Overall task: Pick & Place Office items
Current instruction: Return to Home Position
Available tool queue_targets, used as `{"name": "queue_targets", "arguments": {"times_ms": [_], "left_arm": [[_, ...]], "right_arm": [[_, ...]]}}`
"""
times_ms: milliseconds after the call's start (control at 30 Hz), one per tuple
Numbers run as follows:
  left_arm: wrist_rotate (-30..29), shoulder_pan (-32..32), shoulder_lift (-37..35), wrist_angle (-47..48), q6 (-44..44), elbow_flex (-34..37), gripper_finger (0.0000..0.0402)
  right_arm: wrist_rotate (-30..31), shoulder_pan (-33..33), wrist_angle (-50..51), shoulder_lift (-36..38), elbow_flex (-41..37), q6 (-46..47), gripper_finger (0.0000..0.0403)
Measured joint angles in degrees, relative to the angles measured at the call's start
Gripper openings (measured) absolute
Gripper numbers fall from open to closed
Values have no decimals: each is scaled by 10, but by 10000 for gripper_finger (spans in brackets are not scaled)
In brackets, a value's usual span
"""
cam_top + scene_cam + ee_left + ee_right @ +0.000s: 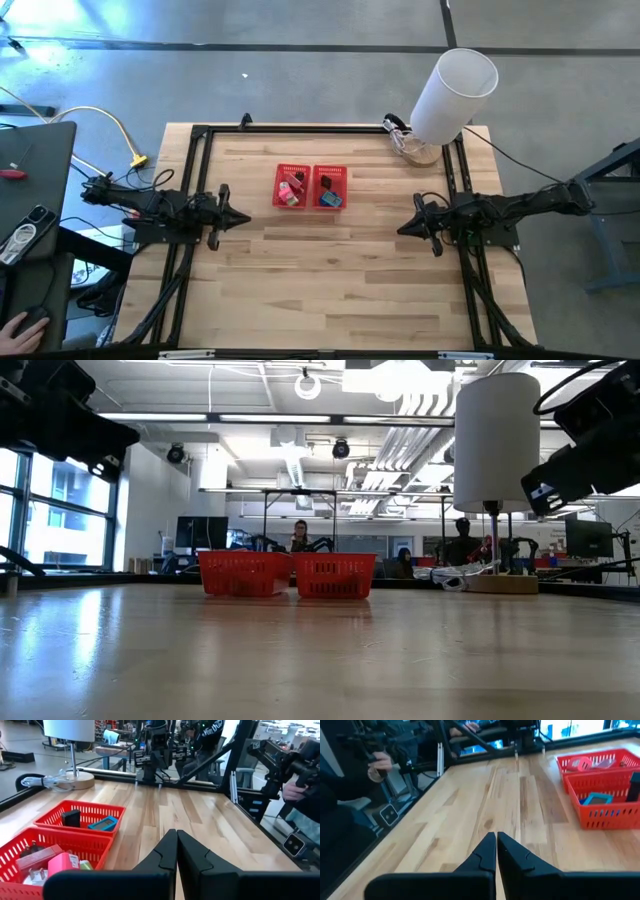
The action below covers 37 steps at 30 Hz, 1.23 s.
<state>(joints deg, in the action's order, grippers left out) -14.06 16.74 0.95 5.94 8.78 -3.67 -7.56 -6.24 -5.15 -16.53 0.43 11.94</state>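
Both claws are pressed fully closed with nothing between their fingers. The left claw (176,834) hangs over the left side of the wooden surface (330,270) and the right claw (496,836) over its right side. Each is well apart from the two red mesh baskets (311,168) standing between them.

The office items lie inside those baskets. A black block (71,818) and a flat teal clock-like piece (103,823) are in the right basket. A red-pink block (37,857), a bright pink adapter (62,864) and a small green piece (85,865) are in the left.

They look like light, rigid plastic pieces with smooth sides that could slip. Any further grasp would best come from above, across two flat opposite faces. The mesh walls block a sideways approach, and the left basket is crowded.

A tall white cylindrical lamp (455,90) on a wooden base (420,152) stands at the far right corner, clear of both arms. A person's hand (291,791) shows beyond the surface.
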Motion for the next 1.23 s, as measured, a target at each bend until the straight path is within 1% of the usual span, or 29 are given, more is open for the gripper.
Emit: {"name": "queue_targets", "arguments": {"times_ms": [200,400,633,867,1067,1233], "left_arm": [[0,0,0,-1,20,1,2],[-1,0,0,-1,16,1,2],[-1,0,0,-1,15,1,2],[-1,0,0,-1,15,1,2],[-2,0,0,-9,15,1,2],[-3,0,0,-58,15,6,2]], "right_arm": [[2,0,8,0,0,-2,3],[26,0,26,0,0,3,3],[12,0,29,1,0,-2,3],[12,0,31,1,-1,-2,3],[47,0,36,1,-1,20,3],[83,0,38,1,-1,15,3]]}}
